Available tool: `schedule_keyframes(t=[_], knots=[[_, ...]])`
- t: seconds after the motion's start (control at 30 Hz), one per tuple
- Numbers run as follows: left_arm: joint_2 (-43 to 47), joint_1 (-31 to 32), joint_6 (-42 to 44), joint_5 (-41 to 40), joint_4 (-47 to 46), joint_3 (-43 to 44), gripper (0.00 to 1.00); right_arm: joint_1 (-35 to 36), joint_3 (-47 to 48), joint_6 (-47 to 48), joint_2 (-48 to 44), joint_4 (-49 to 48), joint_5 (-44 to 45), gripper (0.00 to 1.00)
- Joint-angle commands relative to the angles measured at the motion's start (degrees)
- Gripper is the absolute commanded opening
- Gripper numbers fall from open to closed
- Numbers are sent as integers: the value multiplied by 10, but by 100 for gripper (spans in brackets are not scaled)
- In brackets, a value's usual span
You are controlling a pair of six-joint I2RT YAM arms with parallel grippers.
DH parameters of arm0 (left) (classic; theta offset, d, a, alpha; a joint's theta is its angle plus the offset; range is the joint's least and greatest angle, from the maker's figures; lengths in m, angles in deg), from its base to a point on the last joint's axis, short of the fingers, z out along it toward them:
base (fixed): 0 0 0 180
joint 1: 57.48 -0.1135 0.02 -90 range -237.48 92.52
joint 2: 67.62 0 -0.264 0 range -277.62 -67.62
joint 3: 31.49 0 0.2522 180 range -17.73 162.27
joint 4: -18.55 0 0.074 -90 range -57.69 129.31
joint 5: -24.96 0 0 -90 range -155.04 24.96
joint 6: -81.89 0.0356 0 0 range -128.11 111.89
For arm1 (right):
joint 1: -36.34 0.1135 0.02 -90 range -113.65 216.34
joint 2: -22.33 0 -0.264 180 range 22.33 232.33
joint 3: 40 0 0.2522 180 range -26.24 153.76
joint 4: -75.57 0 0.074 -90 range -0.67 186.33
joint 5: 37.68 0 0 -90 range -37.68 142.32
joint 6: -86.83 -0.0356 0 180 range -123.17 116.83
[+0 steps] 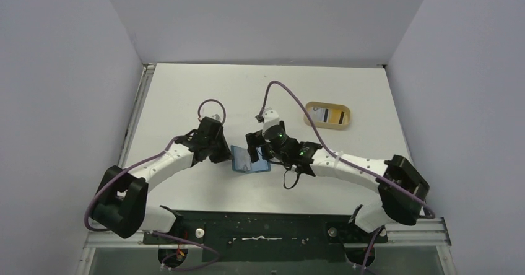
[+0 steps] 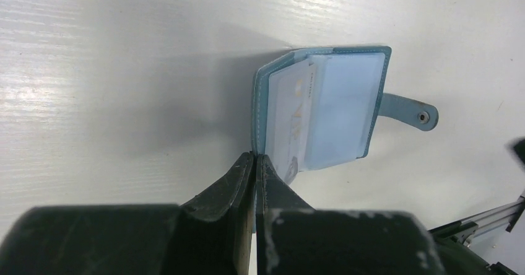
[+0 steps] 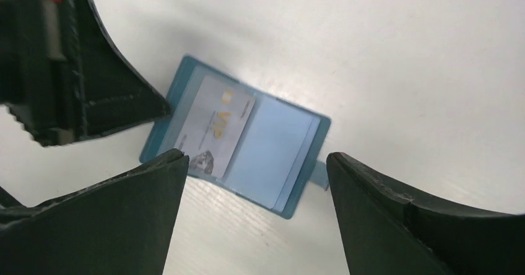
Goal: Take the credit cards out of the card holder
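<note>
Where card holder (image 3: 275,157) lies open, credit card (image 3: 216,126) inside, striped card (image 1: 329,115) in tray (image 1: 328,126).

The left hand (image 2: 255,158) is closed, pinching the upright cover of the open blue wallet (image 2: 337,111) on the white desk (image 2: 124,70). A pale card (image 2: 288,123) sits behind a clear sleeve (image 2: 340,83). The snap tab (image 2: 410,111) lies flat.
</note>
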Motion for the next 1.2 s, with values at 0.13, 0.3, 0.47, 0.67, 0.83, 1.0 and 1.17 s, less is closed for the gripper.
schedule_keyframes(t=[0.13, 0.3, 0.47, 0.67, 0.83, 1.0, 1.17], knots=[[-33, 1, 13, -9, -35, -18, 0, -34, 3, -24, -37, -78, -106, 88], [-72, 3, 19, -30, -45, -29, 0, -74, -32, -118, 30, -191, -228, 88], [-99, 3, 19, -32, -63, -43, 0, -81, -33, -147, 66, -209, -271, 88], [-121, 4, 20, -32, -80, -59, 0, -81, -27, -170, 99, -204, -288, 88], [-134, 4, 20, -28, -94, -68, 0, -80, -37, -172, 97, -176, -268, 88], [-144, 4, 19, -22, -106, -75, 0, -81, -55, -169, 88, -156, -239, 89], [-145, 4, 21, -22, -108, -75, 0, -81, -59, -171, 94, -162, -221, 89]])
